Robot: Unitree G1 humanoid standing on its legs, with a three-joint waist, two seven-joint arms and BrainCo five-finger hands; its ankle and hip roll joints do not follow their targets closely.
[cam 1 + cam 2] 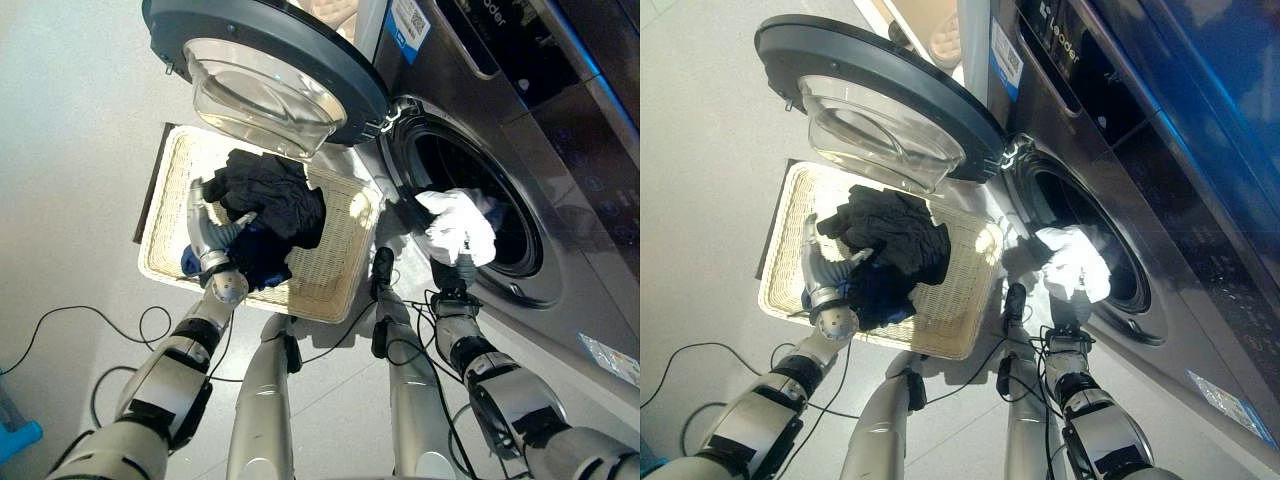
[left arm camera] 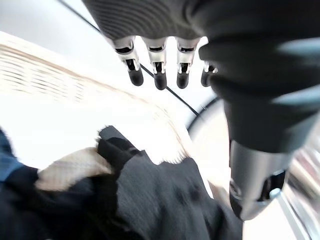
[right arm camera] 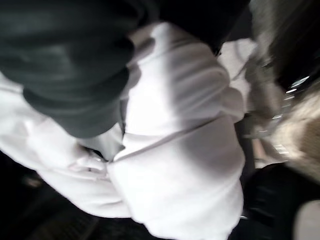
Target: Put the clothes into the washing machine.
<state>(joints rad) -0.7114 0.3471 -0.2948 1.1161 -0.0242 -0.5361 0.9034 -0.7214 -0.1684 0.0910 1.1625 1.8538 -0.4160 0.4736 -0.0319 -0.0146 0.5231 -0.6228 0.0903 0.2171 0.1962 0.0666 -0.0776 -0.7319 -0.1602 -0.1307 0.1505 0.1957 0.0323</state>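
White garment at the drum mouth, dark clothes under the left fingers in the wicker basket.

The right hand holds a soft, crumpled white garment bunched over its fingers, at the round opening of the grey washing machine; how those fingers close I cannot tell, since cloth hides them. The left hand reaches into the rectangular woven basket, its fingers straight and relaxed just above a rumpled heap of black clothes, with a blue piece beside the wrist. The round glass-bowled door hangs open above the basket.
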